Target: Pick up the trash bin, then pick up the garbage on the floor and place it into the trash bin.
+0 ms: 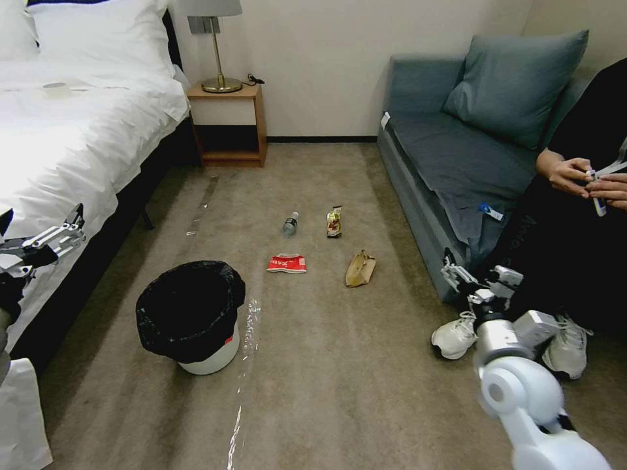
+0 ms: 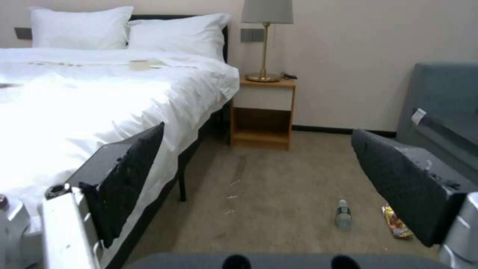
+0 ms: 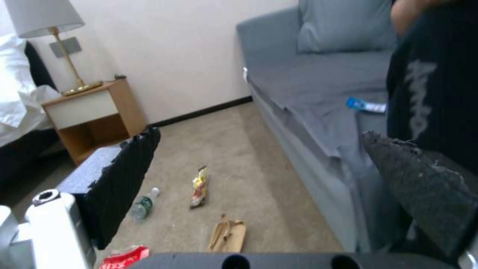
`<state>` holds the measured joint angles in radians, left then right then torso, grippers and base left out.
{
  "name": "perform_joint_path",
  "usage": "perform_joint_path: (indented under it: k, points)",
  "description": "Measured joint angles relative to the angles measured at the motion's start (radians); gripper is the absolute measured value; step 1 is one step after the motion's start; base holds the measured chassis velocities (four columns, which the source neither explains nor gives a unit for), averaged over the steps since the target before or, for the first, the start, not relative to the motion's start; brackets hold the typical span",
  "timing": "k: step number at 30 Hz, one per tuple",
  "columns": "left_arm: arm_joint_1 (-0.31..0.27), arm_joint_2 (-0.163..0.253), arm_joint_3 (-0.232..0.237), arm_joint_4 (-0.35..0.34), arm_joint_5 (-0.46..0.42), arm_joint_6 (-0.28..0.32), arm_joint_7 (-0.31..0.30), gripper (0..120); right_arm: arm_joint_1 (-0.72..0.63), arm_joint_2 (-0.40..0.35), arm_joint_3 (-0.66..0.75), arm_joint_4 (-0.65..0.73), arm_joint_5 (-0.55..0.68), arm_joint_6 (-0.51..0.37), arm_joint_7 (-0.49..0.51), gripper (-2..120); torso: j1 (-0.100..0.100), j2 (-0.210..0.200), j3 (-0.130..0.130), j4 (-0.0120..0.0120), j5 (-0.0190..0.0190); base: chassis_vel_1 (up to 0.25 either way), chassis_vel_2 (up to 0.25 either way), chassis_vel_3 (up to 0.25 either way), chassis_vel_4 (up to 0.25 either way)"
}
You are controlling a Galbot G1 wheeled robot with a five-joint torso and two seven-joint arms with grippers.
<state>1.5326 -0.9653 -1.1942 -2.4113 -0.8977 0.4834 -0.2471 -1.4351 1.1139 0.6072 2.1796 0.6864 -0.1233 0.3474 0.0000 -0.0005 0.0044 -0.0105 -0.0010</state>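
The trash bin (image 1: 189,318), white with a black bag liner, stands upright on the carpet at the left front. Beyond it lies the garbage: a clear bottle (image 1: 290,224), a yellow-brown snack packet (image 1: 334,222), a red-and-white wrapper (image 1: 287,263) and a tan paper scrap (image 1: 360,269). My left gripper (image 1: 65,234) hangs open beside the bed, left of the bin and above it. Low at the right, near the sofa's front, my right gripper (image 1: 473,275) is open too. The left wrist view has the bottle (image 2: 343,218) and packet (image 2: 397,224) between open fingers (image 2: 127,175).
A white bed (image 1: 78,130) runs along the left and a grey sofa (image 1: 450,163) along the right. A person (image 1: 575,228) sits on the sofa, with white shoes (image 1: 455,336) close to my right gripper. A wooden nightstand (image 1: 228,124) with a lamp stands at the back wall.
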Motion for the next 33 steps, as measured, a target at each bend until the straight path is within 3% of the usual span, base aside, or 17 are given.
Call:
perform_joint_path:
  k: [3,4,5,6,7,9,13,15,17,18,19,21,22,23,33]
  points:
    - [0.003,0.005,-0.002,0.007,0.0,0.002,0.007,100,-0.045,-0.042,0.007,0.061,-0.002,-0.017,0.032,100,0.0,0.0,0.0,-0.0004,-0.0002,0.0,0.0,0.0,0.0]
    - [0.003,0.013,0.0,0.048,0.01,0.002,0.013,100,-0.061,-0.062,-0.001,0.076,-0.004,-0.025,0.048,100,0.0,0.0,0.0,-0.0002,0.0,0.0,0.0,0.0,0.0]
    - [0.003,0.013,0.0,0.048,0.01,0.002,0.013,100,-0.061,-0.062,-0.001,0.076,-0.004,-0.025,0.048,100,0.0,0.0,0.0,-0.0002,0.0,0.0,0.0,0.0,0.0]
    - [0.001,0.023,0.006,0.103,0.026,0.003,0.025,100,-0.063,-0.066,-0.009,0.078,-0.006,-0.029,0.053,100,0.0,0.0,0.0,0.0,-0.0003,0.0,0.0,0.0,0.0]
    - [0.001,0.023,0.006,0.103,0.026,0.003,0.025,100,-0.063,-0.066,-0.009,0.078,-0.006,-0.029,0.053,100,0.0,0.0,0.0,0.0,-0.0003,0.0,0.0,0.0,0.0]
    - [0.0,0.033,0.012,0.172,0.041,0.003,0.036,100,-0.059,-0.059,-0.029,0.061,-0.013,-0.031,0.054,100,0.0,0.0,0.0,0.0004,-0.0008,0.0,0.0,0.0,0.0]
    - [0.0,0.036,0.012,0.195,0.048,0.0,0.045,99,-0.052,-0.051,-0.043,0.047,-0.018,-0.031,0.055,100,0.0,0.0,0.0,0.0,0.0005,0.0,0.0,0.0,0.0]
    - [-0.004,0.043,0.022,0.285,0.079,-0.018,0.072,99,-0.037,-0.037,-0.07,0.018,-0.028,-0.031,0.056,100,0.0,0.0,0.0,0.0001,-0.0008,0.0,0.0,0.0,0.0]
    - [-0.005,0.044,0.024,0.304,0.085,-0.022,0.077,99,-0.035,-0.035,-0.075,0.014,-0.031,-0.031,0.056,100,0.0,0.0,0.0,0.0001,-0.0006,0.0,0.0,0.0,0.0]
    - [-0.01,0.051,0.034,0.392,0.116,-0.042,0.104,98,-0.023,-0.023,-0.093,-0.005,-0.041,-0.031,0.056,100,0.0,0.0,0.0,0.0002,-0.0003,0.0,0.0,0.0,0.0]
    - [-0.01,0.051,0.034,0.392,0.116,-0.042,0.104,98,-0.023,-0.023,-0.093,-0.005,-0.041,-0.031,0.056,100,0.0,0.0,0.0,0.0002,-0.0003,0.0,0.0,0.0,0.0]
    - [-0.015,0.059,0.046,0.493,0.151,-0.064,0.134,98,-0.02,-0.009,-0.1,-0.018,-0.049,-0.031,0.056,100,0.0,0.0,0.0,0.0001,-0.0002,0.0,0.0,0.0,0.0]
    - [-0.015,0.059,0.046,0.493,0.151,-0.064,0.134,98,-0.02,-0.009,-0.1,-0.018,-0.049,-0.031,0.056,100,0.0,0.0,0.0,0.0001,-0.0002,0.0,0.0,0.0,0.0]
    - [-0.017,0.062,0.05,0.536,0.166,-0.073,0.145,98,-0.024,-0.005,-0.102,-0.024,-0.058,-0.028,0.056,100,0.0,0.0,0.0,0.0003,-0.0006,0.0,0.0,0.0,0.0]
    - [-0.023,0.065,0.058,0.558,0.173,-0.078,0.152,98,-0.04,0.023,-0.105,-0.032,-0.085,-0.013,0.05,100,0.0,0.0,0.0,0.0001,0.0002,0.0,0.0,0.0,0.0]
